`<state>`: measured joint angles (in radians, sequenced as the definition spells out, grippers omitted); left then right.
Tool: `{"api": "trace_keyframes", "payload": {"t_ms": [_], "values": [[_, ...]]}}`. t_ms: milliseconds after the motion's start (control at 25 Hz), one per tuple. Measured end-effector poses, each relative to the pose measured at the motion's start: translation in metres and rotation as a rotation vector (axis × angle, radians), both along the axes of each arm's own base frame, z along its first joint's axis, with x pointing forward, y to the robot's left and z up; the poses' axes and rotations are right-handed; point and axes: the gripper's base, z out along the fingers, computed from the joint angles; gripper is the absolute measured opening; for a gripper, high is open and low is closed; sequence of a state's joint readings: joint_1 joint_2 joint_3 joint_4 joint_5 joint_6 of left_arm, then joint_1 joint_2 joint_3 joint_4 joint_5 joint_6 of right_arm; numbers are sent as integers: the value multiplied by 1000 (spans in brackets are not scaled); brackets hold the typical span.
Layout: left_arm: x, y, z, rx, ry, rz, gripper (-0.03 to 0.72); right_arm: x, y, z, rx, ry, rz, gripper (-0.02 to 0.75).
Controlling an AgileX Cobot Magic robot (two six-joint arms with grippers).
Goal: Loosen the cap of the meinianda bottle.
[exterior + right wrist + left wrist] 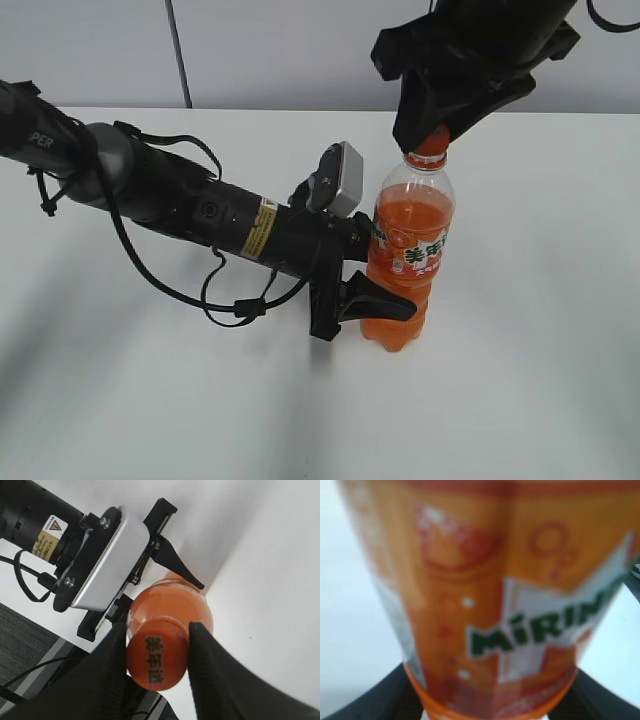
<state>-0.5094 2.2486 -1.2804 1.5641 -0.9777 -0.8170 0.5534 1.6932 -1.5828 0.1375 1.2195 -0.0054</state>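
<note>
Cap (158,660) pinched by right gripper (156,650) from above, frame centre; bottle (405,260) upright, axis vertical; left gripper (385,300) clamping its lower body.

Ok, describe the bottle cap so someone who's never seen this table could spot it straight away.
On the white table stands one orange soda bottle, its lower body held by the left gripper. At its very top, between the fingers of the right gripper, sits the cap: small, round, orange, with dark Chinese characters on top.
</note>
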Motion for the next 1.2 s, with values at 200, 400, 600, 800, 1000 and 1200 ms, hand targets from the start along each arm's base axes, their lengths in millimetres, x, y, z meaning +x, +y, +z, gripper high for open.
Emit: {"api": "trace_keyframes", "payload": {"t_ms": [200,400,600,800,1000,1200], "values": [[0,0,0,0,1,0,410,0,0,0,-12,-17,60,281],[0,0,0,0,2,1,410,0,0,0,-31,-43,148,281],[0,0,0,0,3,1,410,0,1,0,-77,-108,368,279],[0,0,0,0,7,6,410,0,0,0,-160,-204,686,279],[0,0,0,0,11,11,409,1,-1,0,-242,-291,988,279],[0,0,0,0,13,12,409,1,-1,0,-276,-334,1140,277]]}}
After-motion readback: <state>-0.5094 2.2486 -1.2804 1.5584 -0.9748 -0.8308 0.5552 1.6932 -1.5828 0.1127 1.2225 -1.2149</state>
